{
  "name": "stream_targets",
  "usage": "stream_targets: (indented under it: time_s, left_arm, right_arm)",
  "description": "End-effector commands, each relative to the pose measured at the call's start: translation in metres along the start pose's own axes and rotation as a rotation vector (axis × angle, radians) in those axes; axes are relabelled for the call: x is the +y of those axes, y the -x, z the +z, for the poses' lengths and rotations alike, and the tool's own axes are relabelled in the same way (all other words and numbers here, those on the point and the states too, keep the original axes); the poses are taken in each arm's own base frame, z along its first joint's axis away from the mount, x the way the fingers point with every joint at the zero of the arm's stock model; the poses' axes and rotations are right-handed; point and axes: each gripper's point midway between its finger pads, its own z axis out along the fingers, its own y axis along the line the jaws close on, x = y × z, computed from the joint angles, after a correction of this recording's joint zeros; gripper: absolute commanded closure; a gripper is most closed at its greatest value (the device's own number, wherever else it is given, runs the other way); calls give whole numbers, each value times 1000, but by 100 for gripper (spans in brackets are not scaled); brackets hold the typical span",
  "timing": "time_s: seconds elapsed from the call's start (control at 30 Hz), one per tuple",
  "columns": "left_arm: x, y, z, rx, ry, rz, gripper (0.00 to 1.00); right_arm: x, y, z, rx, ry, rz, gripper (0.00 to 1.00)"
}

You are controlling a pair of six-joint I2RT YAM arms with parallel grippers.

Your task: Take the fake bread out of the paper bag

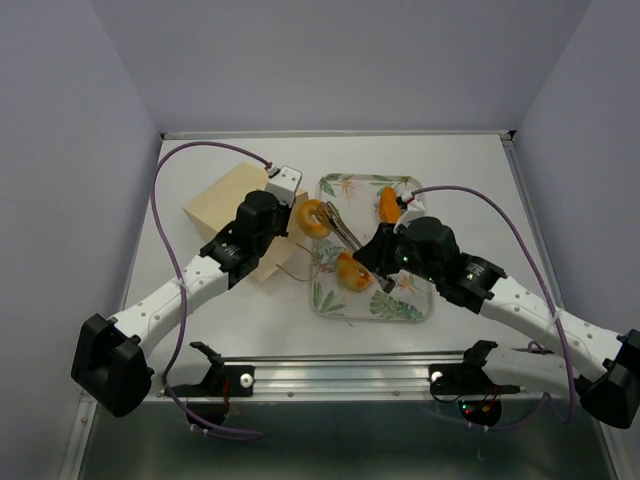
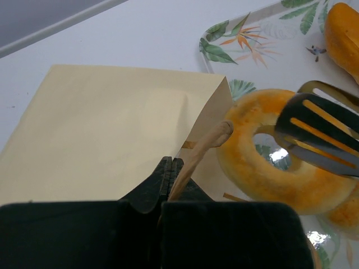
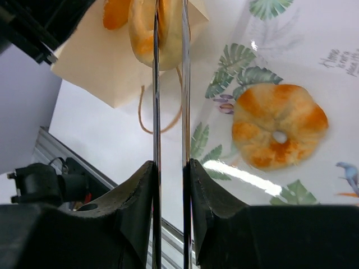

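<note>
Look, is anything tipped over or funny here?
Yes. The paper bag lies on its side instead of standing, mouth toward the tray. A ring bun sits at its mouth, caught between the tongs.

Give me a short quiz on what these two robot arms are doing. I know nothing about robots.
1. True or false: the left end effector is shut on the paper bag's loop handle.
2. Which tool does the right end effector hold? A a spoon, B metal tongs, C a knife.
3. Fill in: besides the ring bun clamped in the tongs, ___ bread pieces lie on the leaf-patterned tray.

Key: 1 true. 2 B. 3 two: another ring bun and a long loaf.
</note>
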Motion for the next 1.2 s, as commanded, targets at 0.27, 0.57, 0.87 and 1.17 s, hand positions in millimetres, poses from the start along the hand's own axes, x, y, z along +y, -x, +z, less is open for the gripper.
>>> stream_targets:
  time_s: [0.27,0.57,0.87,1.17]
  left_arm:
    - [11,30,10,-50,57,31,100]
    - [6,25,-3,-55,5,33,100]
    - [-6,8,-34,-83,-135,150,100]
    - [-13,2,-58,-140,-214,191,100]
  right_arm:
    - [-63,-25,-50,67,-218,-113,97]
    - [-95,1,-39,7,-380,-78,94]
    - [-99,31,8,-51,-307,-22,92]
    - [-103,31,24,-37,-310,-10,62]
